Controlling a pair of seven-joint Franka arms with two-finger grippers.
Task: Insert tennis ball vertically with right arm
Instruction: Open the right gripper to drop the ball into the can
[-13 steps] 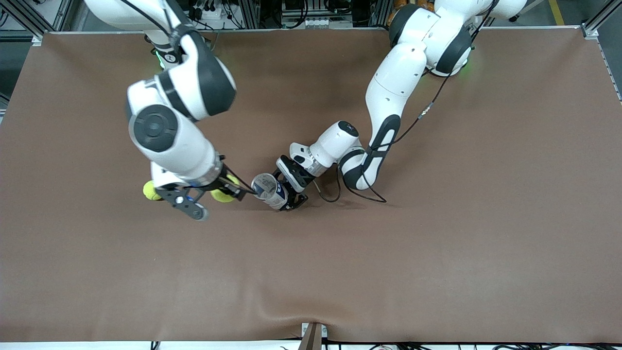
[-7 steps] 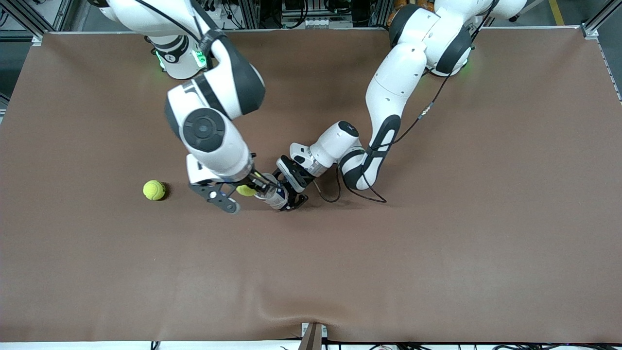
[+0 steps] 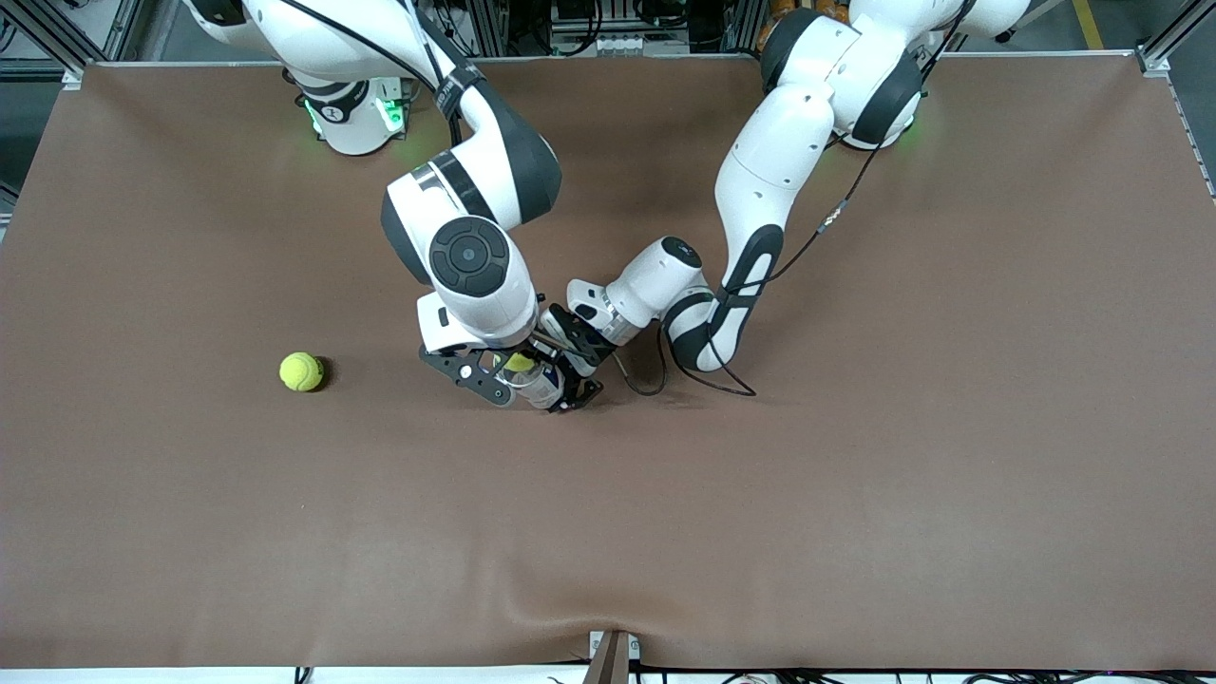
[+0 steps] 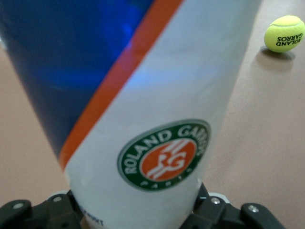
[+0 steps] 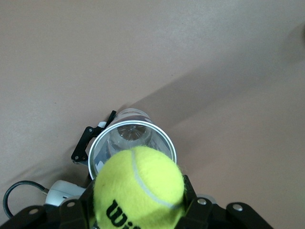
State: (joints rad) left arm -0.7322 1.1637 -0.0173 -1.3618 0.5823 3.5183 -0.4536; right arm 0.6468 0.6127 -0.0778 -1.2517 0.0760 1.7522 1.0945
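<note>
My right gripper [image 3: 511, 369] is shut on a yellow tennis ball [image 3: 519, 362] and hangs over the open mouth of a clear tennis ball can [image 3: 541, 388]. In the right wrist view the ball [image 5: 138, 188] sits between the black fingers [image 5: 190, 200], just above the can's round rim [image 5: 164, 138], partly overlapping it. My left gripper [image 3: 573, 382] is shut on the can low down. The can's white, blue and orange label [image 4: 162, 143] fills the left wrist view, with that gripper [image 4: 136, 217] round its base.
A second tennis ball [image 3: 301, 371] lies on the brown table cloth [image 3: 855, 494] toward the right arm's end, also in the left wrist view [image 4: 284, 33]. A black cable [image 3: 655, 380] trails beside the left wrist.
The right arm has swung with the ball from beside the loose ball to above the can's mouth. The left arm has stayed put with the can.
</note>
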